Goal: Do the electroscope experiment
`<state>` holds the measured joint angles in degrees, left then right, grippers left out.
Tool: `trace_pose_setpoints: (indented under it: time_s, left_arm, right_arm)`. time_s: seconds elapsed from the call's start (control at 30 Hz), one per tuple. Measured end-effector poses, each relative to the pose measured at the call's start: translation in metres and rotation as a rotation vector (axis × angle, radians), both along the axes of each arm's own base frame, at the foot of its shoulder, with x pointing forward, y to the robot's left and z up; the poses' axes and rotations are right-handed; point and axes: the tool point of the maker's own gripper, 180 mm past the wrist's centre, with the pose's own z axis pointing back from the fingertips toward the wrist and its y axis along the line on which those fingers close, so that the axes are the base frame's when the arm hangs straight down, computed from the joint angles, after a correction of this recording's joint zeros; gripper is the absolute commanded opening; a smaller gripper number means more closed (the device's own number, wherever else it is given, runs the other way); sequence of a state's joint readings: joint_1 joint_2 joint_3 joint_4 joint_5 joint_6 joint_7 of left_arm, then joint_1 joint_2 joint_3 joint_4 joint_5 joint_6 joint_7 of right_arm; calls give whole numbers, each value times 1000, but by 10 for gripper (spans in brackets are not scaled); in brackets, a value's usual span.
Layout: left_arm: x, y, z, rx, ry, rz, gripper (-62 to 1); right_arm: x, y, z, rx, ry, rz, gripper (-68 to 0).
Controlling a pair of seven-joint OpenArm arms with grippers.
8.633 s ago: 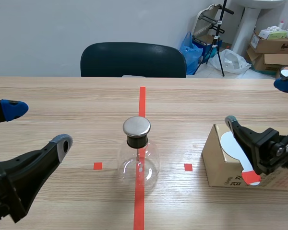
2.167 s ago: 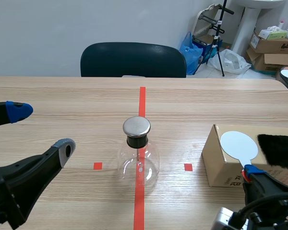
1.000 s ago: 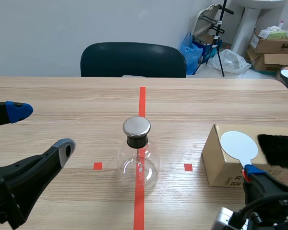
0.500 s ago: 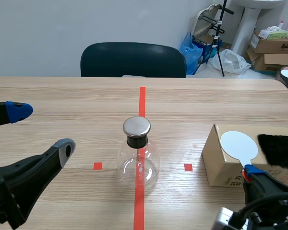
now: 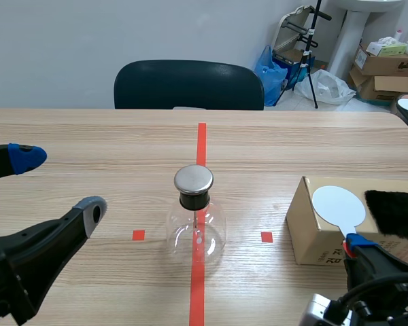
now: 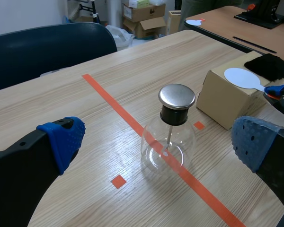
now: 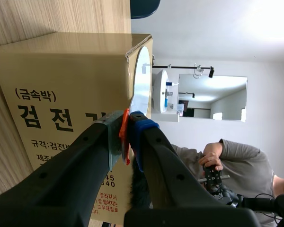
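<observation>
Paddle [image 5: 338,206], seemingly pinched, at box [image 5: 304,234] edge

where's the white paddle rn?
Scene view, right side: the white paddle lies on top of the cardboard box, next to the black fur pad, right of the glass flask. Its orange handle is pinched in the right gripper.

Left arm [image 5: 17,268] enters low at the near left; the left gripper [image 5: 58,182] is spread wide, blue pad farther, grey pad nearer. Right arm [image 5: 384,275] lies low at the near right; the right gripper [image 7: 127,124], rolled sideways, clamps a thin orange handle [image 7: 125,142].
</observation>
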<state>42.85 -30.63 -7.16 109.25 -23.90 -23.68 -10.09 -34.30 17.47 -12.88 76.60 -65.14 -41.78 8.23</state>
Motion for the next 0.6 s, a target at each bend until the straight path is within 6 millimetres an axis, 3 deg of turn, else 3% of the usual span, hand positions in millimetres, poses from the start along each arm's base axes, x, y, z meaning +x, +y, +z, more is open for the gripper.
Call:
trace_pose_setpoints:
  time_s: [0.6]
  left_arm:
    - [0,0,-1,5,6,0,14]
  right_arm:
    - [0,0,0,0,0,0,-667]
